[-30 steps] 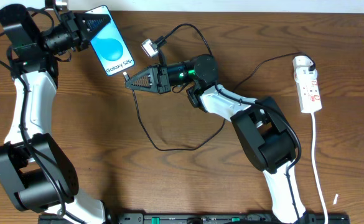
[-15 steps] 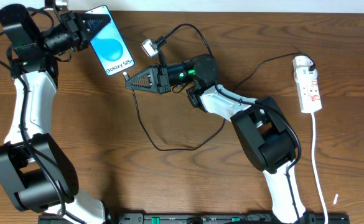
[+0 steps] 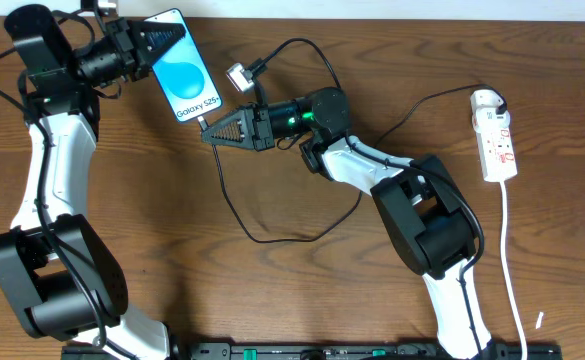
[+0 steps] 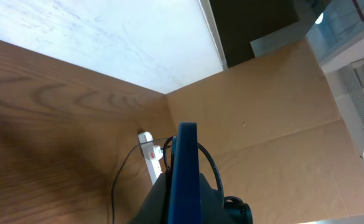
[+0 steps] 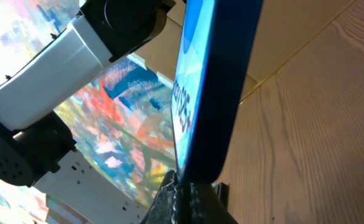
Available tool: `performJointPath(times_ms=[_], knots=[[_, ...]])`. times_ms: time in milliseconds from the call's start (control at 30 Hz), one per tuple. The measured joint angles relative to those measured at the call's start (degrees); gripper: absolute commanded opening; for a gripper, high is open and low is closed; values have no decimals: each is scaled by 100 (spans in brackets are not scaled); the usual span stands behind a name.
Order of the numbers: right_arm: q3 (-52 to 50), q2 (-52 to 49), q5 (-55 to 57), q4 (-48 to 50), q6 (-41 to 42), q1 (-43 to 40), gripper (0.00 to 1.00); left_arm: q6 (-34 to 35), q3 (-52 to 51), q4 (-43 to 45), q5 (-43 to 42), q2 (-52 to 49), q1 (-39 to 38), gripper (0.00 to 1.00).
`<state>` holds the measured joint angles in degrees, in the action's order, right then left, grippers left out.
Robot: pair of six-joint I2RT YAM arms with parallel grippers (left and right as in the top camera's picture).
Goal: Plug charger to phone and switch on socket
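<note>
A brown wood-grain worktop [image 3: 302, 300] carries everything, with both arm bases at its near edge. Just beyond them lies the slack of the charger [image 3: 272, 241], a thin black cable that loops across the wood and rises to the right gripper [image 3: 208, 136]. Its fingers are pinched fully together on the cable's plug end, with the tip pointing up at the lower edge of the phone [image 3: 185, 75]. The right wrist view shows that edge just above the fingers, but whether the tip has entered the port is hidden. The phone sits towards the far left, blue screen up, and appears to be held off the wood. The left gripper [image 3: 150, 45] has its fingers closed on the phone's top end. Because the phone is gripped at one end only, a push from the plug at the other end could pivot it or make it slide in the fingers. A tip arriving slightly off line or tilted would scrape the frame instead of seating. The cable also arcs close around the right arm, so a reach could snag or drag it and pull the plug back out. Far off at the right edge, well apart from both grippers, the socket [image 3: 497, 140] lies unswitched as far as can be judged. A tug on the cable could shift it.
</note>
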<state>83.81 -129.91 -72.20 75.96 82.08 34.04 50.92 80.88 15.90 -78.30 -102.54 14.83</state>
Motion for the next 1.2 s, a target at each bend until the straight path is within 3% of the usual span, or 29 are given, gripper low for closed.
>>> performJointPath(times_ms=[1200], knots=[[0, 0, -48, 9, 0, -55, 1, -170, 0, 17, -107, 0, -4, 7]])
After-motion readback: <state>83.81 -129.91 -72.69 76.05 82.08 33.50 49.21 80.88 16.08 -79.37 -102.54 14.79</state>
